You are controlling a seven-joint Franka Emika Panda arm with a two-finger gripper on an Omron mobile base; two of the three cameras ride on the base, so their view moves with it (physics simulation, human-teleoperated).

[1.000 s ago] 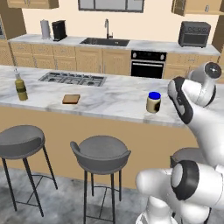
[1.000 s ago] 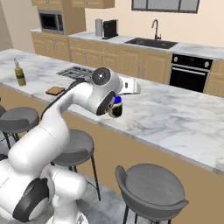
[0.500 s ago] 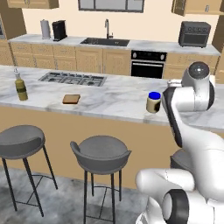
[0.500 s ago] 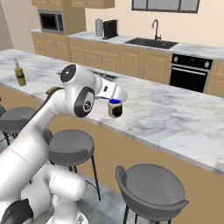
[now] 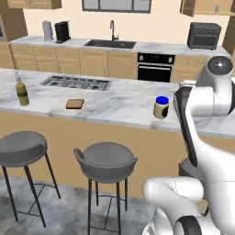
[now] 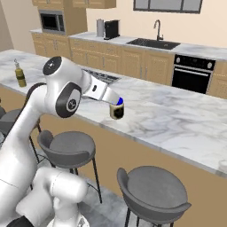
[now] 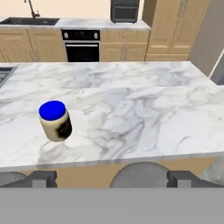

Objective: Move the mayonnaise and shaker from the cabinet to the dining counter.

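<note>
The mayonnaise (image 5: 161, 107) (image 6: 117, 109) (image 7: 55, 121), a squat cream jar with a blue lid and a dark label, stands upright on the marble dining counter (image 5: 119, 101) (image 7: 144, 105) near its front edge. My gripper (image 7: 113, 178) is open, with its two tips wide apart and nothing between them. It hovers back from the counter edge, and the jar lies ahead and to its left. In the right base view my hand (image 6: 103, 92) crosses in front of the jar and stands apart from it. The shaker is out of view. I cannot tell which of the wooden wall cabinets (image 5: 202, 6) is the task's cabinet.
An olive-green bottle (image 5: 21, 92) (image 6: 19, 75) stands at the counter's left end, with a brown slab (image 5: 74, 104) beside the cooktop (image 5: 75, 83). Round grey stools (image 5: 106, 158) (image 6: 153, 188) line the counter's front. Behind are the sink counter and the oven (image 5: 156, 66).
My hand has drawn back from the jar and the arm has swung round. The jar stays standing where it was on the counter. The jaws stay open.
</note>
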